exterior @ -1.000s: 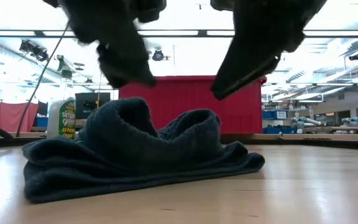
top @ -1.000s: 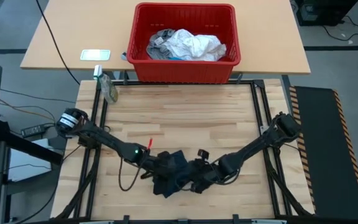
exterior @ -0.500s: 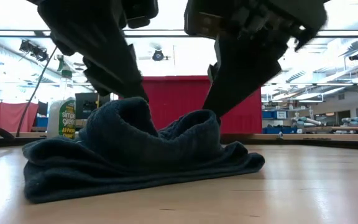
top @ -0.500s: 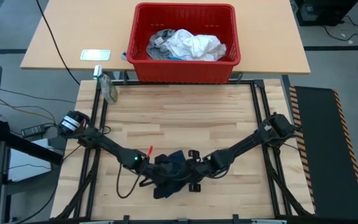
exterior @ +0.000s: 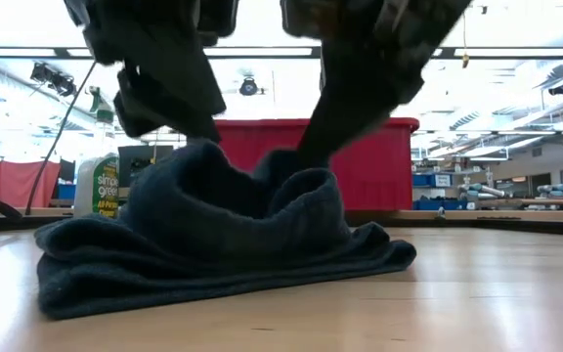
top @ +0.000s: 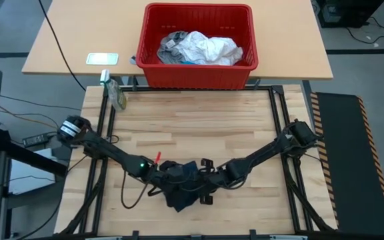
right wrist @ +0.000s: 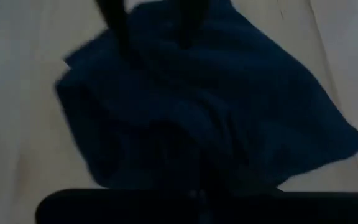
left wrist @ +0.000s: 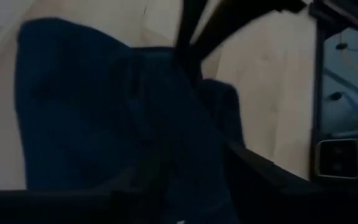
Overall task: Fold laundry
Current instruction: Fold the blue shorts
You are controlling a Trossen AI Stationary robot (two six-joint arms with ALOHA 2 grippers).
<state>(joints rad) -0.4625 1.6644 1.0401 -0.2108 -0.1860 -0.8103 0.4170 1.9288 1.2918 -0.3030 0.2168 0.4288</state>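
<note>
We have both tools, left tool and right tool, down on the navy garment at 6 o'clock on the surface. Finger states: left part open, right closing. Step: reaching for the folds. Next: lift and spread flat.

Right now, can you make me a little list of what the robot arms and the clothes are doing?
garment on table: crumpled dark navy cloth garment, lying on the wooden slatted table
left gripper: down on the garment's left side
right gripper: down on the garment's right side
basket: red plastic basket beyond the table
in basket: white cloth garment and grey cloth garment, unfolded
folding: not done yet
</note>
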